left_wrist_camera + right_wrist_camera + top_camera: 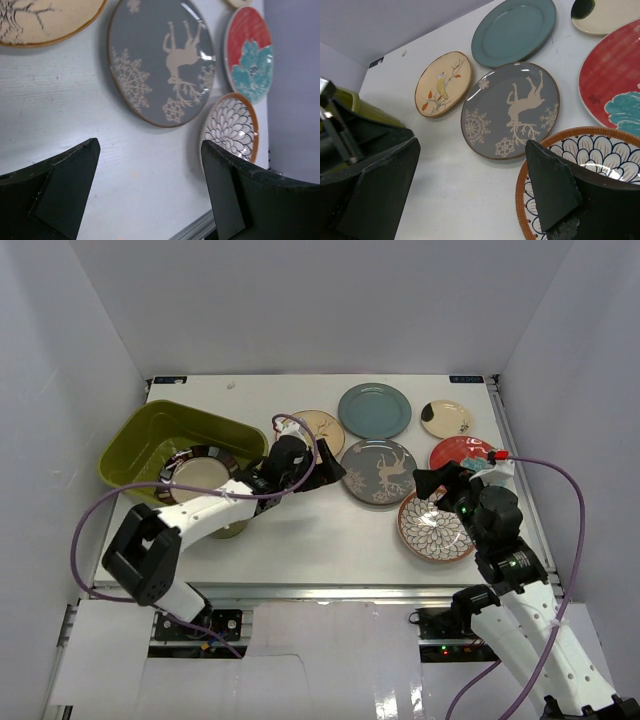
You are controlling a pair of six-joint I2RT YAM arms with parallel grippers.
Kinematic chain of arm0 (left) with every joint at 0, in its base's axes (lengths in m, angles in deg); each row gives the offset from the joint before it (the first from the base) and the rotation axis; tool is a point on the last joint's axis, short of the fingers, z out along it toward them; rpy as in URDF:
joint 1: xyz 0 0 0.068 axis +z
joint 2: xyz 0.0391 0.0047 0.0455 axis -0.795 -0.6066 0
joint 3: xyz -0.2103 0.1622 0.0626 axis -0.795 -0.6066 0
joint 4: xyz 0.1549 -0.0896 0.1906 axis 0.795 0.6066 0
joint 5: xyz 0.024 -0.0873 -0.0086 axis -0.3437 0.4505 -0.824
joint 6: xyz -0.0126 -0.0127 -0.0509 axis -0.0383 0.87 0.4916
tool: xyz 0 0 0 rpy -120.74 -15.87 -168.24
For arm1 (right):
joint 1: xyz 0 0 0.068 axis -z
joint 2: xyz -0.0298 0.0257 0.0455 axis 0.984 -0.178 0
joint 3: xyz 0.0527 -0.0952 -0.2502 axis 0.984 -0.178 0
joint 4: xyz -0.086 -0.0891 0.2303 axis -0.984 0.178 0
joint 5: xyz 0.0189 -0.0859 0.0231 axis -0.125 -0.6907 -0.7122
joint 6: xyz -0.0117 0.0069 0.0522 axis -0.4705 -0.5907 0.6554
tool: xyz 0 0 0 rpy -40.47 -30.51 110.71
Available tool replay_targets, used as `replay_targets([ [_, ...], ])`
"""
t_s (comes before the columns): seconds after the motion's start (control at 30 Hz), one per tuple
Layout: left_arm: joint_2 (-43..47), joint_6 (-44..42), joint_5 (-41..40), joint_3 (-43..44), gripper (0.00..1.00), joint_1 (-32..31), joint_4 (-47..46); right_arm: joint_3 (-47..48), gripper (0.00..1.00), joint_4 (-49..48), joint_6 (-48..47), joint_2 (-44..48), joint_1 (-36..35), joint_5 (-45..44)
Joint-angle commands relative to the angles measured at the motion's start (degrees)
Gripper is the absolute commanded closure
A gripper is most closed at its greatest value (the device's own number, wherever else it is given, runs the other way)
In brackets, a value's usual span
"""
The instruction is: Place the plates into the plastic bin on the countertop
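White booth, closed on three sides.
Back wall (320,300) plain and pale, left wall (50,390) and right wall (590,360) slanting in, soft even light, a metal rail (330,590) along the near edge.

The table (330,540) is white, matt and smooth, with faint fine lines; its edge (330,589) looks like bare metal. The bin (130,445) is olive plastic with a soft shine. The plate in the bin (200,472) has a glossy dark rim. The deer plate (160,60) and the petal plate (585,155) are glazed ceramic, glossy with bright reflections. The red plate (248,55) shows a fine ribbed texture under its glaze. The bird plate (442,84), nearest to the bin, looks duller. The left end effector (150,160) and the right end effector (472,165) have fingers (65,195) of black matt plastic, rough at the edges.
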Motion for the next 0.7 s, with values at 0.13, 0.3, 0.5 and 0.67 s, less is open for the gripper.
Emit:
replay_targets([
  [0.13,-14.03,7.42,-5.55,1.99,0.09,-1.08,-10.47,2.65,0.08,2.13,-1.64,-0.41,0.32,-0.66],
  [0.3,-22.48,8.38,-5.38,3.93,0.09,-1.17,-12.93,2.64,0.08,2.04,-2.16,-1.64,0.32,0.31],
  [0.5,-29.87,8.74,-3.45,6.04,0.19,-1.08,-18.29,2.47,0.09,1.43,-2.16,-2.78,0.4,2.42],
  [0.67,-34.53,11.37,-2.83,6.92,0.34,-1.08,-21.19,1.42,0.1,0.9,-1.55,-2.79,0.4,3.56],
])
